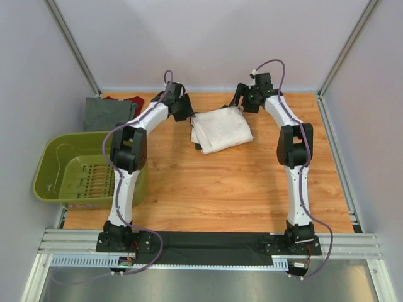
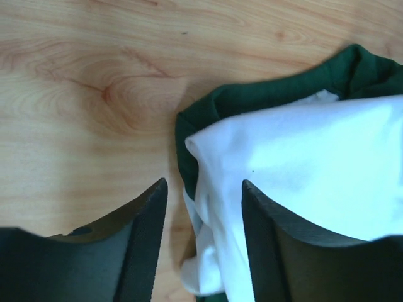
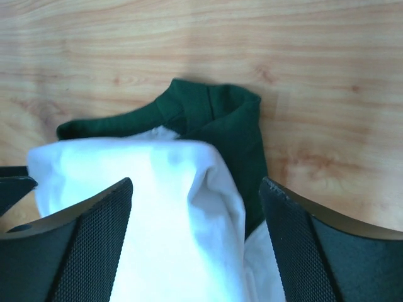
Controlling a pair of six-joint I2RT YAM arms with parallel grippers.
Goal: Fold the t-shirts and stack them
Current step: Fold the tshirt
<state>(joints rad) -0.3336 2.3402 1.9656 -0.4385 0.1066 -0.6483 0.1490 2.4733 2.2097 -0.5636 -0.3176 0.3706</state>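
Note:
The white t-shirt (image 1: 220, 129) with its dark green collar (image 3: 214, 107) lies folded on the wooden table at the back centre. My left gripper (image 1: 189, 114) is at its left back corner. In the left wrist view it (image 2: 204, 189) stands open, with the white cloth (image 2: 302, 151) lying loose between the fingers. My right gripper (image 1: 238, 102) is at the shirt's right back corner. It (image 3: 196, 185) is open wide over the white fold (image 3: 126, 170) without pinching it. A folded grey t-shirt (image 1: 108, 113) rests at the back left on a dark red one (image 1: 129, 99).
An olive-green plastic basket (image 1: 60, 151) sits at the left table edge, beside the left arm's elbow. Grey walls close in the back and both sides. Bare wood (image 1: 220, 189) stretches between the white shirt and the arm bases.

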